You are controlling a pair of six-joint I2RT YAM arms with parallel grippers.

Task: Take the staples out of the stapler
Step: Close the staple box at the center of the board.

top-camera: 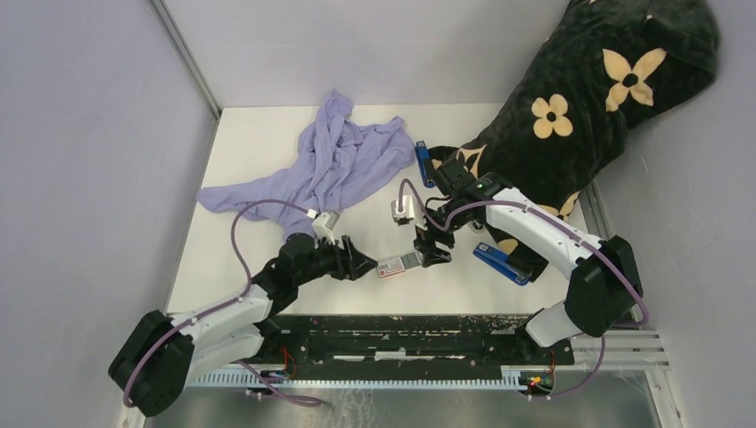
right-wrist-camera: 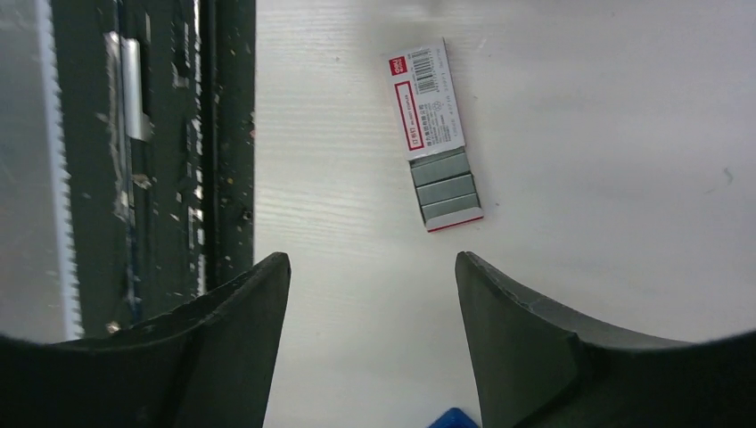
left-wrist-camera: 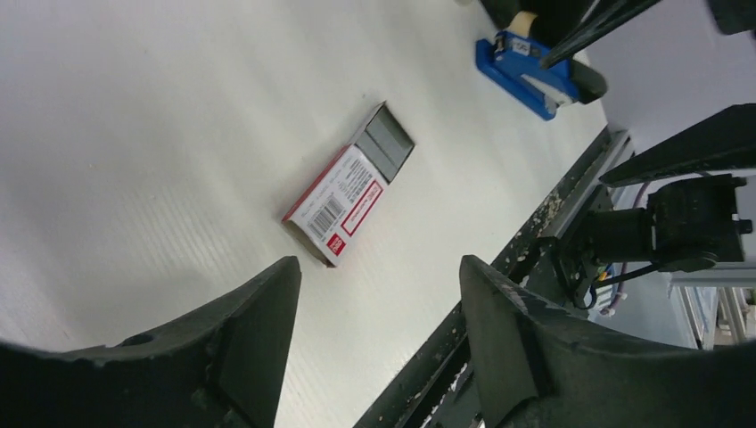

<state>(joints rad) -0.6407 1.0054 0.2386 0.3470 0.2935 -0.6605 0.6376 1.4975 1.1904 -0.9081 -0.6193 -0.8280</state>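
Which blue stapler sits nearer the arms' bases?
The blue stapler by the right arm; the other stapler lies farther back beside the purple cloth.

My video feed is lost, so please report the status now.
Left hand open, empty. Right hand open, empty. Staples lie in half-open box; blue stapler beside right arm. Nothing blocks the box.

White table on my feed, with a fair bit lying on it. A crumpled lavender shirt is spread over the far left half. Near the front edge lies a red-and-white box, flat, with its tray slid out and grey staples showing inside. A blue stapler lies to the right of it, well apart. There's another blue object further back, just beside the shirt. Dark floral fabric is heaped over the far right corner.
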